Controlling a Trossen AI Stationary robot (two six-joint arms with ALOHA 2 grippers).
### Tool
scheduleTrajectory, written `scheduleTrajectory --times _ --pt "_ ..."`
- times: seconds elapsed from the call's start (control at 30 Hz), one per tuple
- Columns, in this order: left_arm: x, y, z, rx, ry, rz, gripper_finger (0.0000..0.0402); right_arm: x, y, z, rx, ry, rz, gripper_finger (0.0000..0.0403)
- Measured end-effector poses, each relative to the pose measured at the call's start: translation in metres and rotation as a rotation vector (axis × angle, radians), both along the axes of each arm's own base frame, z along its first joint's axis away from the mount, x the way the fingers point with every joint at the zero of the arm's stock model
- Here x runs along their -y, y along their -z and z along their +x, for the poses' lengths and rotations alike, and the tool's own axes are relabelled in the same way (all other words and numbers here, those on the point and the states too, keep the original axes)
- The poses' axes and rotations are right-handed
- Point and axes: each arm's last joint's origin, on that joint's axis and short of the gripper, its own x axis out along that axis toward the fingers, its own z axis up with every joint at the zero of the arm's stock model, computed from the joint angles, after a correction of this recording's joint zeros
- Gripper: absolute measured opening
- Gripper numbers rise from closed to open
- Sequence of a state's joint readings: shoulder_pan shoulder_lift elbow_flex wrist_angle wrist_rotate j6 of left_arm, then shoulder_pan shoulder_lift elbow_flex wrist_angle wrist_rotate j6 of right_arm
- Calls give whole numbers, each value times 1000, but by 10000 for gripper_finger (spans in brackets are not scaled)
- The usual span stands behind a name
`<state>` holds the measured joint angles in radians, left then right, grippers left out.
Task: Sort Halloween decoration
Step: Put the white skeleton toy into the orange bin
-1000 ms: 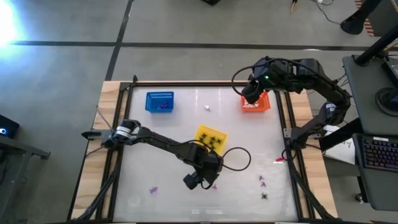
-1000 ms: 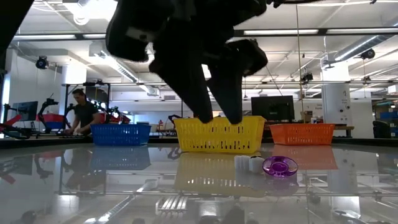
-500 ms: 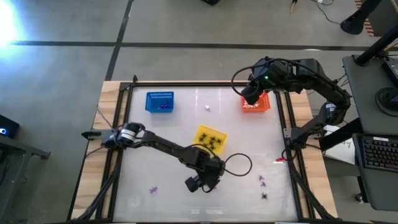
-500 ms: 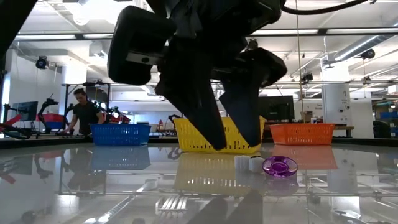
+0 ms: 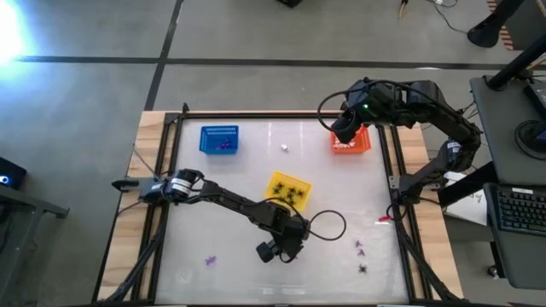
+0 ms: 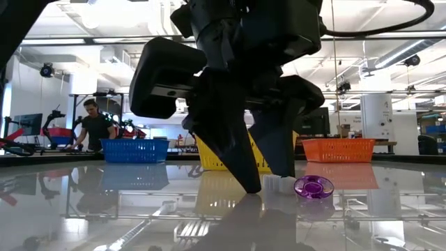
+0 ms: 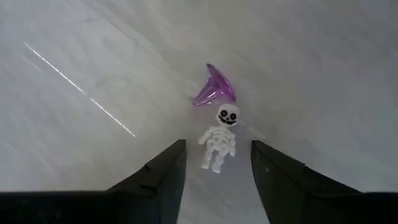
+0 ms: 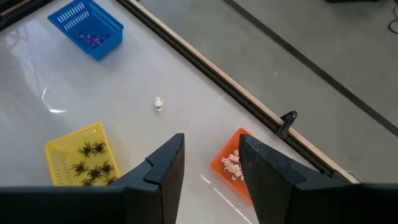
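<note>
A white skeleton figure (image 7: 217,140) lies flat on the table, with a purple piece (image 7: 211,87) just beyond its head. My left gripper (image 7: 217,144) is open and points steeply down. Its two fingers stand on either side of the skeleton without touching it, tips close to the table (image 6: 247,183). From above, this gripper (image 5: 284,251) is in front of the yellow basket (image 5: 288,189), which holds black spiders. My right gripper (image 8: 211,149) hangs open, high over the orange basket (image 5: 351,141), which holds white pieces. The blue basket (image 5: 219,140) holds purple bits.
Loose pieces lie on the table: a purple one (image 5: 209,260) at the near left, two purple ones (image 5: 359,248) and a black spider (image 5: 364,269) at the near right, and a white one (image 5: 284,147) between the blue and orange baskets. A wooden frame (image 5: 162,170) borders the table.
My left gripper has come down toward the table and a little toward its near edge. Its fingertips now stand low on either side of the skeleton. The skeleton and the purple piece have not moved.
</note>
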<state>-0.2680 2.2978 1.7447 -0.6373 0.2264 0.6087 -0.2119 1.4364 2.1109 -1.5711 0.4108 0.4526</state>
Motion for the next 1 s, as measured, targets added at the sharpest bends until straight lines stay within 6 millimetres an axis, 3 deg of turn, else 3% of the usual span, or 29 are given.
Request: scheduleTrajectory --times 0.43,0.73,1.0 --pt "-1 -4 1 -8 -29 12 13 0 0 0 0 0 0 146" --pt "-7 -10 -6 -97 -106 7 1 0 0 0 9 14 7 146" --pt "-34 -44 -14 -124 -238 -22 0 0 0 0 5 6 4 146"
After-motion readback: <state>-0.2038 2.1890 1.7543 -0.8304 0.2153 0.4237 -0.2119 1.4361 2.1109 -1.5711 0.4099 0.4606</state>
